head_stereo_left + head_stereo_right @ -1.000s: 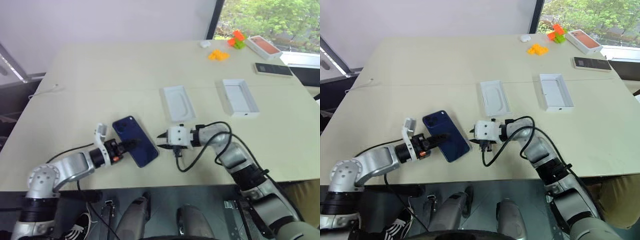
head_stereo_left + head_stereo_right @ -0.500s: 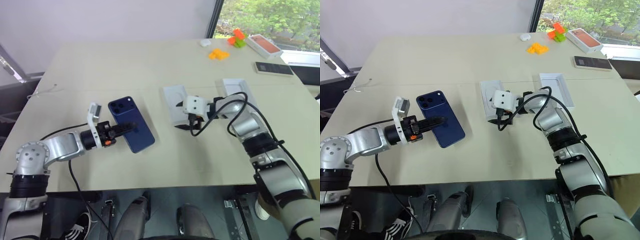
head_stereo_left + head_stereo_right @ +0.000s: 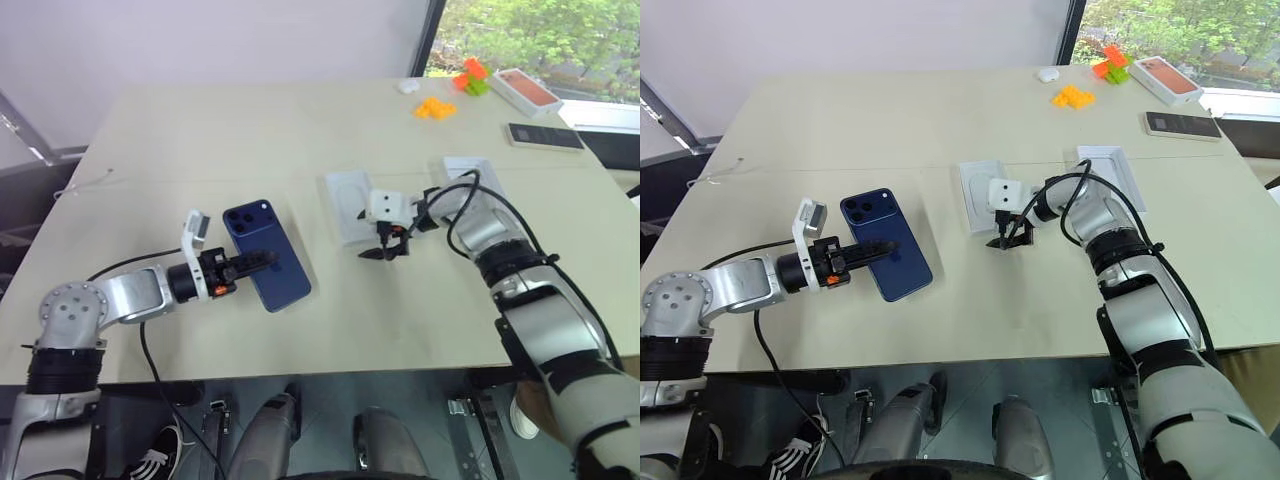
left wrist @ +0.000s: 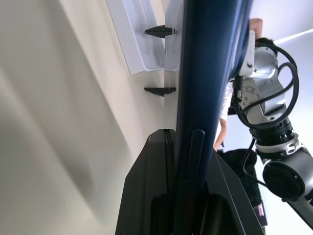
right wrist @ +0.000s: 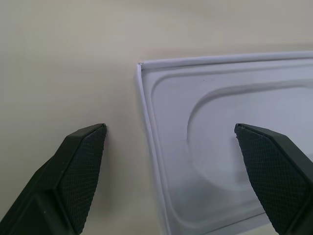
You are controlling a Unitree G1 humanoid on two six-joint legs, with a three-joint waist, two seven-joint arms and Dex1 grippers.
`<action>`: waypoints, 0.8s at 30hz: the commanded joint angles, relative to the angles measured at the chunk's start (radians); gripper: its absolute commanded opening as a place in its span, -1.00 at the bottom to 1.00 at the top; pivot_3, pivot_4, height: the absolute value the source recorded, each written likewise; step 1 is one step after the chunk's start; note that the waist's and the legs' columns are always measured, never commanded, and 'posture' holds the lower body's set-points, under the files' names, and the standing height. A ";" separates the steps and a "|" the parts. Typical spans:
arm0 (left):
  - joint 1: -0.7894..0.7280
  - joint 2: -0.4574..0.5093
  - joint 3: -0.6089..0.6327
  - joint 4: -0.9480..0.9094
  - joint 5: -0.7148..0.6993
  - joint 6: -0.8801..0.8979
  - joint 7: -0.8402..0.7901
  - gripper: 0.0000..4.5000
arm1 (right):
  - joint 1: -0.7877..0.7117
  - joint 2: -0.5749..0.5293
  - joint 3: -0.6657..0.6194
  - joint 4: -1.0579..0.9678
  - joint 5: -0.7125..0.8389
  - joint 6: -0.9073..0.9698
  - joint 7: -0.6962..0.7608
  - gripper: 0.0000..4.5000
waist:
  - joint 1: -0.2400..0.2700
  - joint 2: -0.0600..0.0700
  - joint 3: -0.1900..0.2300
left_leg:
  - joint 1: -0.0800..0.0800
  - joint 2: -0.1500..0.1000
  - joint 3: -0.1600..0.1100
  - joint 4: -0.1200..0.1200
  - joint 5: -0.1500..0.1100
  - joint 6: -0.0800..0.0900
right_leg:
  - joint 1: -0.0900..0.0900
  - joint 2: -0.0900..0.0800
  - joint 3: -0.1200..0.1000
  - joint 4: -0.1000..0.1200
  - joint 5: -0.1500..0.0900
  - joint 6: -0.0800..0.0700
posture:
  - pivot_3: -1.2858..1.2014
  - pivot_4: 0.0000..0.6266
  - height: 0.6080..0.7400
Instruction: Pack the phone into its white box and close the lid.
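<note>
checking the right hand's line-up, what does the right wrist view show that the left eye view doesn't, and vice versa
Right wrist view: a corner of the white insert and its moulded oval hollow up close, framed between the fingers of the open right hand. Left eye view: the phone clamped in the left hand, and the orange-topped box. Both: the insert and the right hand.
</note>
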 commanded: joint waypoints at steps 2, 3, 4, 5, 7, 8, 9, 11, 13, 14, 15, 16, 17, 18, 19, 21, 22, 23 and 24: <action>-0.011 -0.029 0.035 -0.038 -0.027 -0.015 0.008 -1.00 | -0.028 0.023 -0.004 0.045 -0.002 0.054 0.037 0.73 | 0.001 0.000 0.000 | 0.000 0.000 0.000 0.000 0.000 0.000 | 0.000 0.000 0.000 0.000 0.000 0.000 | 0.03 -0.52 1.00; -0.009 -0.033 0.035 -0.043 -0.022 -0.016 0.010 -1.00 | -0.028 0.022 -0.002 0.045 -0.003 0.057 0.050 0.58 | 0.001 0.000 0.000 | 0.000 0.000 0.000 0.000 0.000 0.000 | 0.000 0.000 0.000 0.000 0.000 0.000 | 0.03 -0.52 1.00; -0.009 -0.037 0.037 -0.043 -0.025 -0.016 0.014 -1.00 | -0.029 0.023 -0.004 0.046 -0.005 0.065 0.046 0.39 | 0.000 0.000 0.000 | 0.000 0.000 0.000 0.000 0.000 0.000 | 0.000 0.000 0.000 0.001 0.000 0.000 | 0.03 -0.52 1.00; -0.009 -0.041 0.039 -0.043 -0.030 -0.016 0.018 -1.00 | -0.030 0.025 -0.005 0.049 -0.009 0.069 0.034 0.25 | -0.002 0.000 0.000 | 0.000 0.000 0.000 0.000 0.000 0.000 | 0.000 0.000 0.000 0.001 0.000 0.001 | 0.03 -0.52 1.00; -0.009 -0.044 0.042 -0.044 -0.032 -0.015 0.022 -1.00 | -0.035 0.030 -0.009 0.058 -0.011 0.073 0.026 0.25 | -0.002 0.000 0.000 | 0.001 0.000 0.000 0.000 0.001 -0.001 | 0.000 0.000 0.000 0.002 0.001 0.001 | 0.03 -0.52 1.00; -0.008 -0.044 0.043 -0.044 -0.033 -0.015 0.024 -1.00 | -0.035 0.028 -0.007 0.060 -0.014 0.077 0.029 0.25 | -0.002 0.000 0.000 | 0.001 0.000 0.000 0.001 0.001 -0.001 | 0.000 0.000 0.000 0.003 0.001 0.001 | 0.03 -0.52 1.00; -0.007 -0.044 0.044 -0.044 -0.034 -0.014 0.026 -1.00 | -0.036 0.027 -0.007 0.061 -0.015 0.086 0.032 0.25 | -0.001 0.000 0.000 | 0.001 0.000 0.000 0.001 0.001 -0.001 | 0.000 0.001 0.000 0.003 0.001 0.001 | 0.03 -0.52 1.00; -0.007 -0.046 0.046 -0.044 -0.032 -0.015 0.029 -1.00 | -0.035 0.024 -0.005 0.059 -0.016 0.097 0.042 0.25 | -0.001 0.000 0.000 | 0.001 0.000 0.000 0.001 0.001 -0.002 | 0.000 0.001 0.000 0.004 0.001 0.001 | 0.03 -0.52 1.00; -0.008 -0.048 0.049 -0.043 -0.029 -0.015 0.030 -1.00 | -0.033 0.023 -0.005 0.053 -0.013 0.107 0.055 0.25 | -0.001 0.000 0.000 | 0.001 0.000 0.000 0.001 0.001 -0.002 | 0.000 0.001 0.000 0.004 0.001 0.001 | 0.03 -0.52 1.00; -0.009 -0.050 0.049 -0.042 -0.025 -0.016 0.031 -1.00 | -0.032 0.025 -0.007 0.051 -0.011 0.115 0.058 0.25 | -0.001 0.000 0.000 | 0.001 0.000 0.000 0.001 0.001 -0.002 | 0.000 0.001 0.000 0.004 0.001 0.001 | 0.03 -0.52 1.00; -0.009 -0.052 0.049 -0.041 -0.024 -0.016 0.033 -1.00 | -0.029 0.024 -0.005 0.049 -0.013 0.117 0.060 0.13 | 0.000 0.000 0.000 | 0.001 0.000 0.000 0.001 0.001 -0.002 | 0.000 0.001 0.000 0.004 0.001 0.001 | 0.03 -0.52 1.00; -0.009 -0.055 0.048 -0.042 -0.022 -0.017 0.034 -1.00 | -0.027 0.024 -0.004 0.046 -0.015 0.118 0.062 -0.01 | 0.000 0.000 0.000 | 0.001 0.000 0.000 0.001 0.001 -0.002 | 0.000 0.001 0.000 0.004 0.001 0.001 | 0.03 -0.52 1.00; -0.009 -0.057 0.047 -0.043 -0.022 -0.017 0.035 -1.00 | -0.026 0.023 -0.003 0.044 -0.017 0.119 0.063 -0.18 | 0.000 0.000 0.000 | 0.001 0.000 -0.001 0.001 0.001 -0.002 | 0.000 0.001 0.000 0.004 0.001 0.001 | 0.03 -0.52 1.00; -0.009 -0.060 0.047 -0.044 -0.024 -0.019 0.038 -1.00 | -0.025 0.024 -0.006 0.042 -0.016 0.120 0.062 -0.35 | 0.000 0.000 0.000 | 0.001 0.000 -0.001 0.001 0.001 -0.002 | 0.000 0.001 0.000 0.004 0.001 0.001 | 0.03 -0.52 1.00; -0.009 -0.063 0.046 -0.045 -0.025 -0.020 0.041 -1.00 | -0.024 0.025 -0.008 0.042 -0.015 0.122 0.060 -0.60 | 0.000 0.000 0.000 | 0.001 0.000 -0.001 0.001 0.001 -0.002 | 0.000 0.001 0.000 0.004 0.001 0.001 | 0.03 -0.52 1.00; -0.008 -0.071 0.047 -0.052 -0.028 -0.026 0.047 -1.00 | -0.022 0.025 -0.013 0.037 -0.015 0.128 0.049 -0.78 | 0.000 0.000 0.000 | 0.001 0.000 -0.001 0.001 0.001 -0.002 | 0.000 0.001 0.000 0.004 0.001 0.001 | 0.03 -0.52 1.00; -0.007 -0.072 0.048 -0.053 -0.032 -0.026 0.051 -1.00 | -0.019 0.024 -0.020 0.029 -0.009 0.130 0.048 -0.78 | 0.000 0.000 0.000 | 0.001 0.000 -0.001 0.001 0.001 -0.002 | 0.000 0.001 0.000 0.004 0.001 0.001 | 0.03 -0.52 1.00; -0.006 -0.071 0.049 -0.058 -0.031 -0.025 0.050 -1.00 | -0.014 0.021 -0.026 0.016 -0.002 0.140 0.054 -0.78 | 0.001 0.000 0.000 | 0.001 0.000 -0.001 0.001 0.001 -0.002 | 0.001 0.001 0.000 0.004 0.001 0.001 | 0.03 -0.52 1.00; -0.006 -0.069 0.051 -0.061 -0.037 -0.024 0.052 -1.00 | 0.000 0.013 -0.033 -0.016 0.010 0.152 0.068 -0.78 | 0.001 0.000 0.000 | 0.001 0.000 -0.001 0.002 0.002 -0.002 | 0.000 0.001 0.000 0.004 0.001 0.001 | 0.03 -0.52 1.00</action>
